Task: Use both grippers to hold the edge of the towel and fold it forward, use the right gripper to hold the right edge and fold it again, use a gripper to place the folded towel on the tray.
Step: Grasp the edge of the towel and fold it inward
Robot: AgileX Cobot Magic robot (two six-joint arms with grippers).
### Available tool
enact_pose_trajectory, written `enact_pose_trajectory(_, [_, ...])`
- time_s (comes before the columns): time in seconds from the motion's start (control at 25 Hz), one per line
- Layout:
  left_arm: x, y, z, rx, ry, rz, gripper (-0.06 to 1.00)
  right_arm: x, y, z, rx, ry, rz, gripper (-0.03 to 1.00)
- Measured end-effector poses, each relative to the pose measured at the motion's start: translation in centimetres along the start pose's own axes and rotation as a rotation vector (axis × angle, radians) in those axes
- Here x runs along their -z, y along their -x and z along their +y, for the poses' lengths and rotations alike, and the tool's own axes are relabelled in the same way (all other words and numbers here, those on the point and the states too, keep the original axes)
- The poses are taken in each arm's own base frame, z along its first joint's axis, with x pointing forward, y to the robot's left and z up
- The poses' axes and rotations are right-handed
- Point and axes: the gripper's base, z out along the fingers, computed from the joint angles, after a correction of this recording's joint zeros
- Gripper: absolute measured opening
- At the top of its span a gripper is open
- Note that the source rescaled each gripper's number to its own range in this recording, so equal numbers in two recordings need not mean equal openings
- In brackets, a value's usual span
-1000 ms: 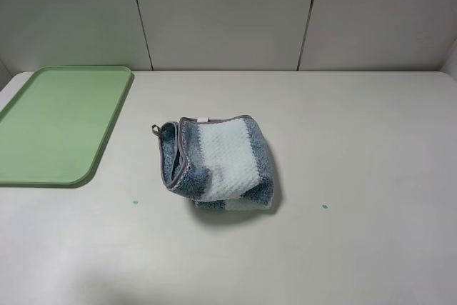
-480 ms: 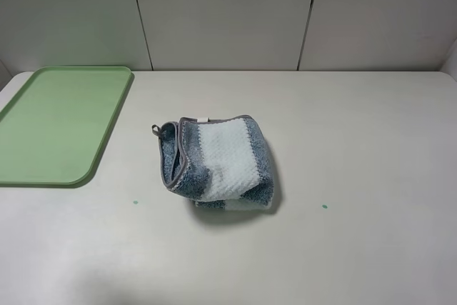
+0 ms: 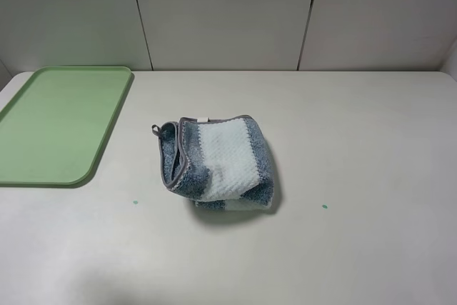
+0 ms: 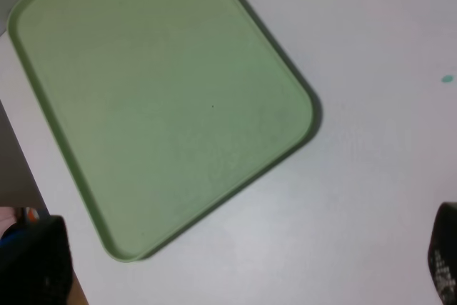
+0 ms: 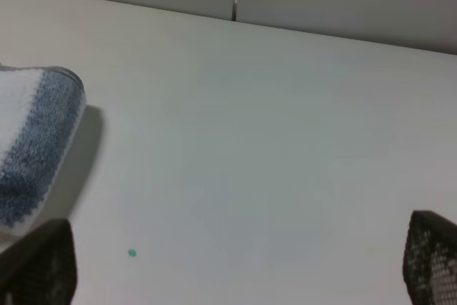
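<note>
The towel (image 3: 218,162), grey-blue and white striped with a grey hem, lies folded in a thick bundle in the middle of the table. One end of it shows in the right wrist view (image 5: 32,133). The green tray (image 3: 57,123) lies empty at the far left and fills the left wrist view (image 4: 157,98). Neither arm shows in the exterior high view. My left gripper (image 4: 239,276) is open and empty above the table beside the tray's corner. My right gripper (image 5: 235,269) is open and empty over bare table to the right of the towel.
The table top (image 3: 357,126) is pale beige and a grey panelled wall (image 3: 228,12) stands behind it. Two small green dots (image 3: 135,201) (image 3: 325,206) mark the table on either side of the towel.
</note>
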Motion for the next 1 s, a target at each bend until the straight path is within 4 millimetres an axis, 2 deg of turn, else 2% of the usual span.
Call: enact_pose_trajectory(1.0, [0.0,0.02,-0.17,0.008,-0.018,-0.002,1.0,0.0,0.0,0.0,0.0,0.0,0.0,1.0])
